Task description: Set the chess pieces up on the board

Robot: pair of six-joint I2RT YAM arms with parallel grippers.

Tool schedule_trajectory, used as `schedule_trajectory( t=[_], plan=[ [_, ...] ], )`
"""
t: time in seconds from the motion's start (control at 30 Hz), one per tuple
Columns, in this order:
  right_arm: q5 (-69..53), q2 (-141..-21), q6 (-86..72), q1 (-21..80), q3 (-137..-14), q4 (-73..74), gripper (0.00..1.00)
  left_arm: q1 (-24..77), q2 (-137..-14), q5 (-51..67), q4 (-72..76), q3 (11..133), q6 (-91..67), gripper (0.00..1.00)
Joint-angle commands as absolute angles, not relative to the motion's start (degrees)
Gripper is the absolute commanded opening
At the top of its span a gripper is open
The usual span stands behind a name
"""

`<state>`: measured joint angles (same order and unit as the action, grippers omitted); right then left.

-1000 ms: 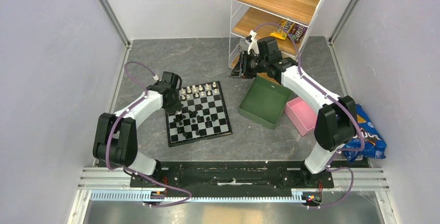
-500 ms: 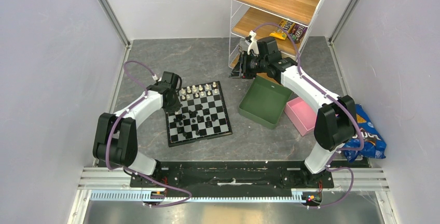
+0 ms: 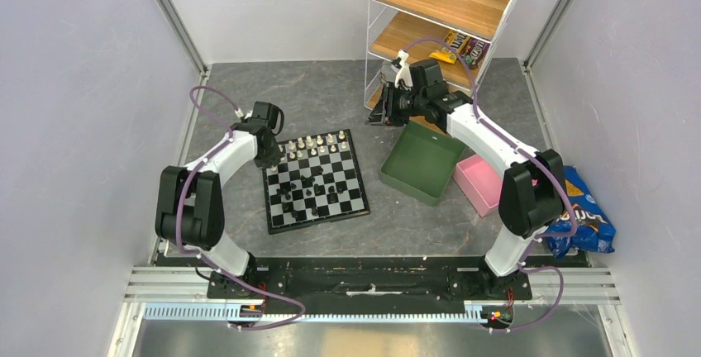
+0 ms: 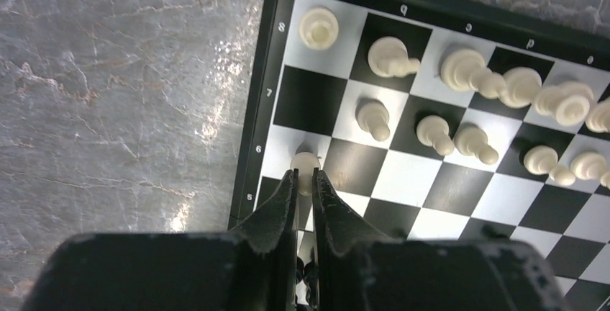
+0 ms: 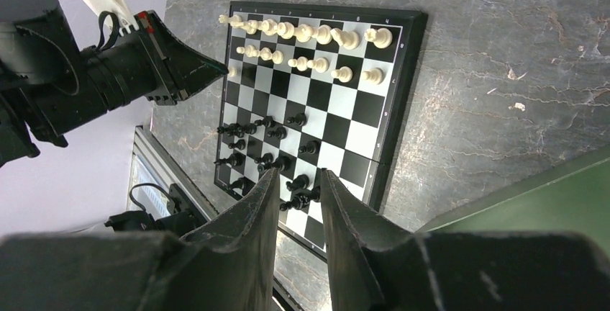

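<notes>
One white pawn (image 4: 305, 160) is getting pinched by the left gripper (image 4: 306, 176) at the board (image 4: 309, 99) edge, right gripper (image 5: 298, 180) hanging apart.

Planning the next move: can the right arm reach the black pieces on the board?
Probably yes: the right gripper is open, empty; the left gripper sits at the board's left edge, clear of the black pieces.

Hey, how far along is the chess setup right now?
Done: cream pieces mostly fill the board's far two rows. In hand: the left end effector is shut on a cream pawn one square out of line. Left: the black pieces sit scattered mid-board; the right end effector hangs open, empty.
</notes>
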<state>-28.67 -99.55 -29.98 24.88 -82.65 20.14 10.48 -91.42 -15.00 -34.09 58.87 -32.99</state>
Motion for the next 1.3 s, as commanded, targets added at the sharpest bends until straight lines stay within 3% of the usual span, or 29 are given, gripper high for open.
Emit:
schedule_trajectory(
  t=[0.0, 1.13, 1.27],
  plan=[
    [-29.8, -99.8, -29.2, 24.5, -85.5, 18.6, 0.35, 9.2, -93.0, -16.7, -33.4, 62.3, -30.6, 0.1],
    [-30.7, -101.2, -29.0, 24.1, -86.7, 19.1, 0.35, 6.9, -98.6, -15.7, -29.6, 63.7, -31.0, 0.11],
    [-30.8, -101.2, -29.0, 24.0, -86.6, 19.0, 0.35, 6.9, -98.3, -15.3, -29.3, 62.9, -31.0, 0.16]
  ],
)
